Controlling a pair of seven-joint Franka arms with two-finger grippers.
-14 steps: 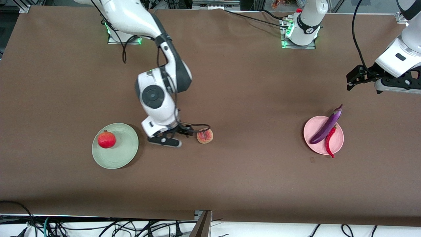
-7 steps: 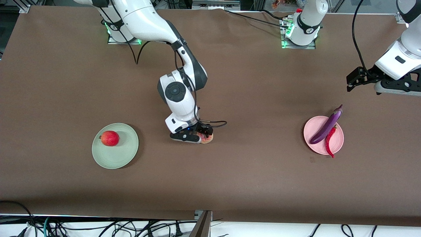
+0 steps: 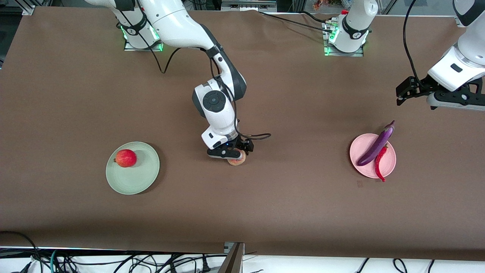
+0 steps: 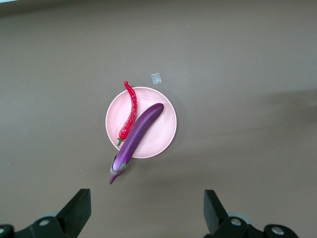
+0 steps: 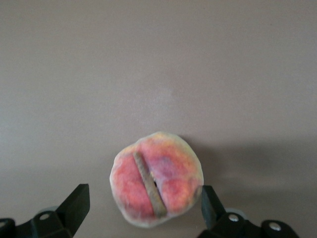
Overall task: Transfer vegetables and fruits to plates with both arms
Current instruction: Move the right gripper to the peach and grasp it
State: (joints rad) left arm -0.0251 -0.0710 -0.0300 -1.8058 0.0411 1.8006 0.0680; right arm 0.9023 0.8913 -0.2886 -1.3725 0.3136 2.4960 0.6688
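Surface (image 3: pixel 75 94): brown, mid-area holds all.
Done: apple (image 3: pixel 126 158) on green plate (image 3: pixel 142 178); eggplant (image 3: pixel 376 146), chili (image 3: pixel 380 163) on pink plate (image 3: pixel 358 149).
Left: peach (image 3: pixel 237 161), mid-surface.
Right gripper (image 3: pixel 237 151): over peach, fingers wide, empty.
Left gripper (image 3: pixel 402 93): waits, open, empty.

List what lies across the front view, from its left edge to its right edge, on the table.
Apple on the green plate → peach under the open right gripper → pink plate carrying the eggplant and chili pepper.
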